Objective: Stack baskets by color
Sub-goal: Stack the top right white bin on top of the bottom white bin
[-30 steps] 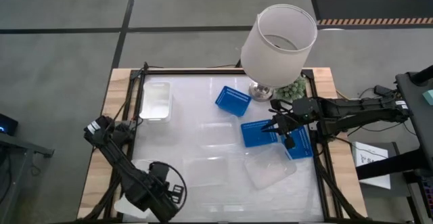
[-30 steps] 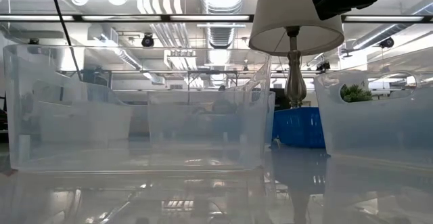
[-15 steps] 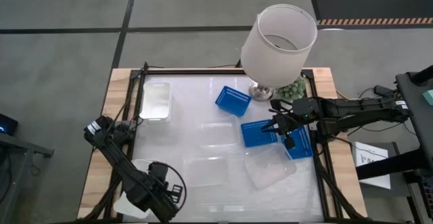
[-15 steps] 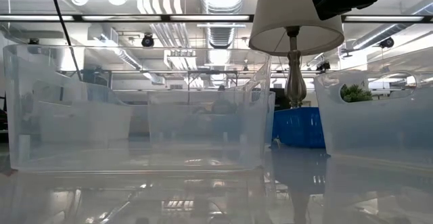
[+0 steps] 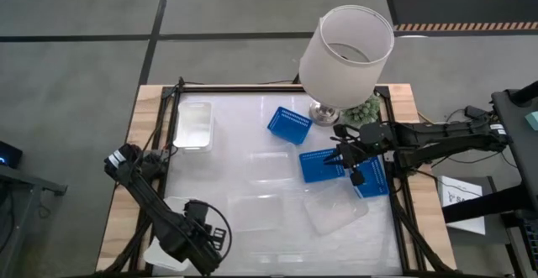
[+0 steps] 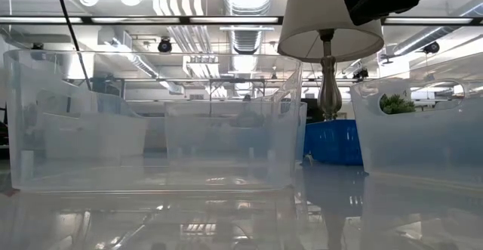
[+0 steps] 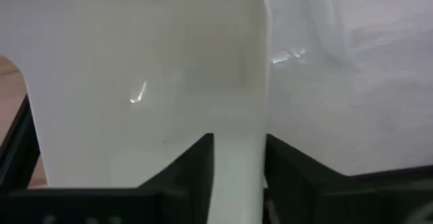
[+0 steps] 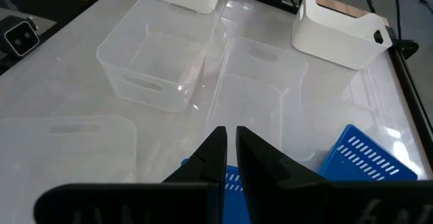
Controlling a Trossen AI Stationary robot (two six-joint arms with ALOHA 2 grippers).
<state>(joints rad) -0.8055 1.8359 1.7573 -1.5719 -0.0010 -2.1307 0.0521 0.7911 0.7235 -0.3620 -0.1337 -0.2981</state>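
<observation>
I see a glossy white table point(image 5: 227, 144) with a dark frame and wooden edges, standing on a grey floor; the low view looks across it into a hall with ceiling lights and ducts. A big white lampshade point(image 5: 346, 53) stands at the far edge, a small green plant point(image 5: 367, 108) beside its base.

Three blue baskets sit right of centre: one point(image 5: 290, 125) near the lamp, one point(image 5: 322, 165) under my right gripper point(image 5: 350, 167), and one point(image 5: 373, 177) against the right rim. A white basket point(image 5: 194, 125) lies far left. Clear baskets point(image 5: 334, 208) fill the middle and near side, so open room is scarce there.

The right gripper hovers over the blue baskets, fingers nearly together, holding nothing I can see. The left gripper point(image 7: 237, 176) sits at the near-left corner, its fingers on either side of the wall of another white basket point(image 7: 155, 82); whether they press it I cannot tell. The clear baskets' outlines are hard to trace from above.
</observation>
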